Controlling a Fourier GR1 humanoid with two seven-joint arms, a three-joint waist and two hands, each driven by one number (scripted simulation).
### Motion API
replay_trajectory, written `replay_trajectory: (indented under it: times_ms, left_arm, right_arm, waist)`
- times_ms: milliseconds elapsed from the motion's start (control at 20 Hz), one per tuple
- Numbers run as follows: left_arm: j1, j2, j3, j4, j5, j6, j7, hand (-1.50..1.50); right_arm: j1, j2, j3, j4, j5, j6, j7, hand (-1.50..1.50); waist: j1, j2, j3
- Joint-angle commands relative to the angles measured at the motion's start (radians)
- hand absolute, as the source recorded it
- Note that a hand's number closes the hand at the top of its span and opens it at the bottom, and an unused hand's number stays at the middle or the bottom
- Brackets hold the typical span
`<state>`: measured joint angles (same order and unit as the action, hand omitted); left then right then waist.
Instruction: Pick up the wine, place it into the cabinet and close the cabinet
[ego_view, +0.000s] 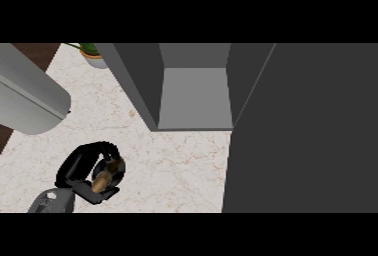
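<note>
- Head view: the left hand (83, 170) curls around the wine (105, 177), low over the worktop (177, 165).
- The open cabinet (193, 100) lies at about 1 o'clock from the bottle.
- No right hand shows.

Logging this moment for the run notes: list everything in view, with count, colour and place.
cabinet: one, dark grey with a lighter grey inside, open, upper middle of the counter.
cabinet door: one, dark grey, swung open, filling the right side.
wine bottle: one, brownish, lower left, mostly hidden inside the left hand.
potted plant: one, green leaves in a pale pot, top left beside the cabinet.
grey rounded object: one, light grey, upper left edge; what it is cannot be told.
counter: one, pale marbled.
left hand: one, black on a grey forearm, lower left, curled round the wine bottle.
right hand: not in view.
</note>
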<state>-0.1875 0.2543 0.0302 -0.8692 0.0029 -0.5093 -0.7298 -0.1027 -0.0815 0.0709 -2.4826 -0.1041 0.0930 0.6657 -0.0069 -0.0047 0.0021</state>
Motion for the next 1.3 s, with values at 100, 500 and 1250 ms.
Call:
replay_trajectory:
  times_ms: [100,500,1250]
  left_arm:
    - [0.098,-0.037,0.162,-0.04,0.127,0.173,0.046,1.5]
    - [0.145,-0.101,0.154,-0.279,0.102,0.332,0.022,1.5]
    - [0.293,-0.226,-0.05,-0.919,0.186,0.372,0.509,1.5]
  right_arm:
    - [0.021,-0.004,-0.045,-0.08,-0.067,-0.003,0.018,-1.5]
    - [0.049,-0.005,-0.038,-0.107,-0.114,0.021,0.033,-1.5]
    - [0.054,0.031,-0.032,-0.009,-0.065,0.038,-0.071,-1.5]
  waist:
    - [0.018,-0.003,0.0]
    - [0.007,0.001,-0.001]
    - [0.01,0.003,-0.001]
